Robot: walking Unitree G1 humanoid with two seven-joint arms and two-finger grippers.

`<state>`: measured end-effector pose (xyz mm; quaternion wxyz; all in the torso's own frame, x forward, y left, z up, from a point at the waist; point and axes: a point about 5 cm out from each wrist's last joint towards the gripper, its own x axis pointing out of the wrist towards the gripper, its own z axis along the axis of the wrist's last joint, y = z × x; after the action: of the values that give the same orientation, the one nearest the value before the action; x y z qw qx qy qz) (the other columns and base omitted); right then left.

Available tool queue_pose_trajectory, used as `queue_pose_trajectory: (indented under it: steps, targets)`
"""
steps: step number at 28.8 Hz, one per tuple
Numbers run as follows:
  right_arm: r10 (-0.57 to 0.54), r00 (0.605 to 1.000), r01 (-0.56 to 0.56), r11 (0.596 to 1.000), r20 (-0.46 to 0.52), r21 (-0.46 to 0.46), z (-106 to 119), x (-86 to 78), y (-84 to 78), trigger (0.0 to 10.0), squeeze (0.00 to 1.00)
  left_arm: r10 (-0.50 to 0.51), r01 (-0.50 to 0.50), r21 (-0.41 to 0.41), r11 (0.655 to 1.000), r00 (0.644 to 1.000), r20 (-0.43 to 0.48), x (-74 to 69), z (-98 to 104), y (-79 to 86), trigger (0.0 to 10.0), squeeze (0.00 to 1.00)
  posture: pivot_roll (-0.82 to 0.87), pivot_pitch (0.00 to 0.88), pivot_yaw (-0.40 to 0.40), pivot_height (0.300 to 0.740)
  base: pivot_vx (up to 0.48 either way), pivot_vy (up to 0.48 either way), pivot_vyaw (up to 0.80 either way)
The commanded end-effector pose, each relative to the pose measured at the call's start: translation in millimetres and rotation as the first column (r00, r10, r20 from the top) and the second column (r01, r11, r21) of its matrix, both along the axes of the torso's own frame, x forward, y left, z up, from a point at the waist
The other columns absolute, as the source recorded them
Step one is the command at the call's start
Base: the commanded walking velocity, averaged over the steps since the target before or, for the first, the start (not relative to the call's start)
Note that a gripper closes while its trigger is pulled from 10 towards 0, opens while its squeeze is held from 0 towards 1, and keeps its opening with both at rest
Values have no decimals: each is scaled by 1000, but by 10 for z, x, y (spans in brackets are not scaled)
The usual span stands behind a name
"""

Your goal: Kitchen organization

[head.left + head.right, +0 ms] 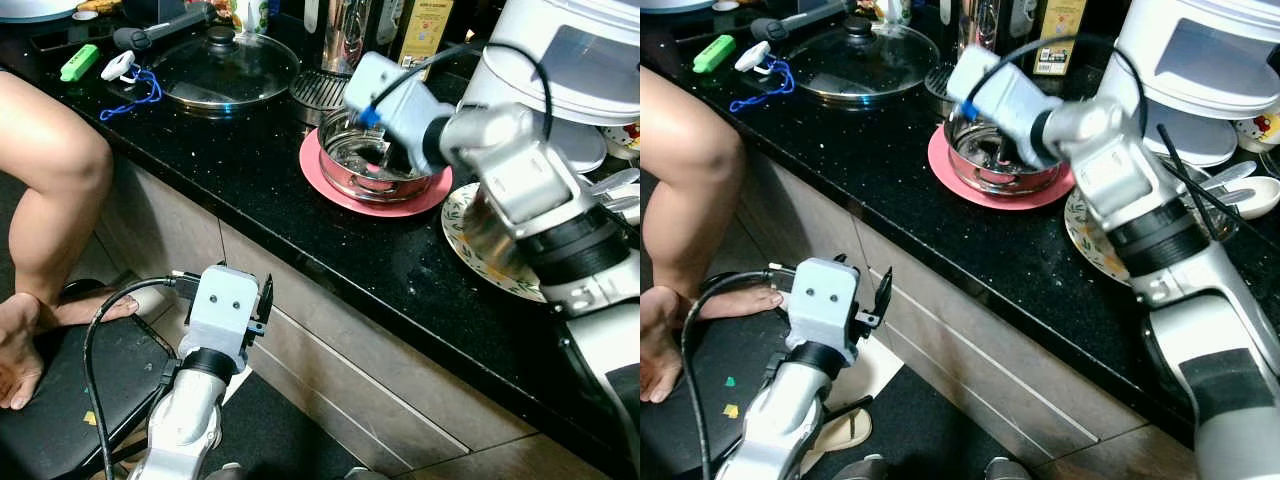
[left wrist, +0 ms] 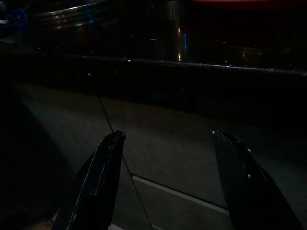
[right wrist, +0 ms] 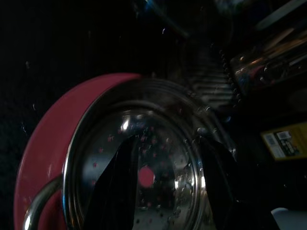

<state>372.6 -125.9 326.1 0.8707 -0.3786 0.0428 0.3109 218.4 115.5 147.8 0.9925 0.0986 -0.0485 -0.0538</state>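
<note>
One steel colander (image 1: 378,165) sits on a pink plate (image 1: 335,190) near the middle of the black surface (image 1: 260,175), back from its front edge. The right gripper (image 3: 163,187) reaches down into the colander's bowl, its two black fingers apart with nothing between them, hanging just above the perforated bottom. From the head views the wrist housing hides those fingers; the right wrist view looks straight into the bowl and shows the holes, the pink showing through a larger centre hole, one handle at the rim, and the plate's rim curving round the outside.

Just behind the colander on the surface stands a ribbed metal rack (image 1: 318,92), and beyond it bottles, one with a yellow label (image 1: 1058,35). Toward the left back corner lies a glass pan lid (image 1: 225,65) with a black knob, and beside it a blue cord (image 1: 135,95) and a green marker (image 1: 79,62). To the right of the pink plate lies a patterned plate (image 1: 1090,245), partly under the right arm, with a white appliance (image 1: 1200,60) behind it.

Below the front edge of the surface, the left gripper (image 2: 165,179) hangs before the cabinet fronts (image 1: 330,370), fingers spread and empty. A person's bare leg (image 1: 45,180) is bent at the left, foot on a black seat (image 1: 60,390).
</note>
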Motion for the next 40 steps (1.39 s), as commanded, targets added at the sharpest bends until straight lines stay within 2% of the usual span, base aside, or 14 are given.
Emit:
queue_pose_trajectory:
  steps: [1, 5, 8, 11, 13, 15, 21, 25, 28, 35, 37, 38, 40]
  targets:
    - [46, 999, -46, 997, -2, 61, 131, -25, -26, 10000, 0, -4, 4, -7, 1000, 1000, -5, -1, -17, -42, 10000, 0, 38, 93, -92, 740, 0, 0, 0]
    - [117, 993, -116, 990, -2, 86, 274, -81, -91, 10000, 0, -4, 4, -8, 1000, 1000, -4, 1, -15, -48, 10000, 0, 37, 93, -92, 740, 0, 0, 0]
    - [223, 974, -222, 975, -28, 31, 286, -179, -147, 10000, 0, -5, 5, -9, 1000, 1000, -4, 3, -15, -50, 10000, 0, 35, 93, -93, 740, 0, 0, 0]
    - [275, 959, -279, 959, -71, -54, 183, -249, -182, 10000, 0, -5, 5, -10, 1000, 1000, -4, 5, -13, -51, 10000, 0, 35, 93, -93, 740, 0, 0, 0]
    - [279, 956, -285, 956, -88, -71, 150, -255, -184, 10000, 0, -5, 5, -11, 1000, 1000, -4, 7, -12, -51, 10000, 0, 30, 94, -90, 740, 0, 0, 0]
    - [277, 950, -297, 946, -146, -133, 4, -264, -202, 10000, 0, -7, 7, -11, 1000, 1000, -3, 13, -11, -56, 10000, 0, 33, 93, -87, 740, 0, 0, 0]
    - [232, 957, -268, 939, -176, -217, -135, -242, -283, 10000, 0, -9, 9, -11, 1000, 1000, -3, 15, -11, -59, 10000, 0, 36, 91, -83, 740, 0, 0, 0]
    - [225, 959, -264, 928, -170, -263, -111, -245, -358, 10000, 0, -12, 12, -10, 1000, 1000, -2, 16, -10, -61, 10000, 0, 34, 86, -83, 740, 0, 0, 0]
    - [198, 968, -239, 914, -156, -326, -1, -240, -535, 10000, 0, -15, 15, -10, 1000, 1000, 0, 21, -12, -70, 10000, 0, 35, 81, -85, 740, 0, 0, 0]
    - [179, 979, -203, 915, -101, -348, 194, -217, -649, 10000, 0, -15, 15, -11, 1000, 1000, 1, 21, -15, -73, 10000, 0, 37, 74, -86, 740, 0, 0, 0]
    - [176, 977, -209, 891, -117, -403, 147, -215, -655, 10000, 0, -17, 17, -11, 1000, 1000, 2, 24, -14, -76, 10000, 0, 37, 75, -84, 740, 0, 0, 0]
    - [188, 971, -234, 864, -145, -446, 82, -224, -645, 10000, 0, -19, 19, -11, 1000, 1000, 2, 25, -12, -81, 10000, 0, 39, 73, -83, 740, 0, 0, 0]
    - [193, 969, -242, 858, -152, -454, 67, -227, -641, 10000, 0, -20, 20, -11, 1000, 1000, 2, 25, -12, -82, 10000, 0, 39, 73, -83, 740, 0, 0, 0]
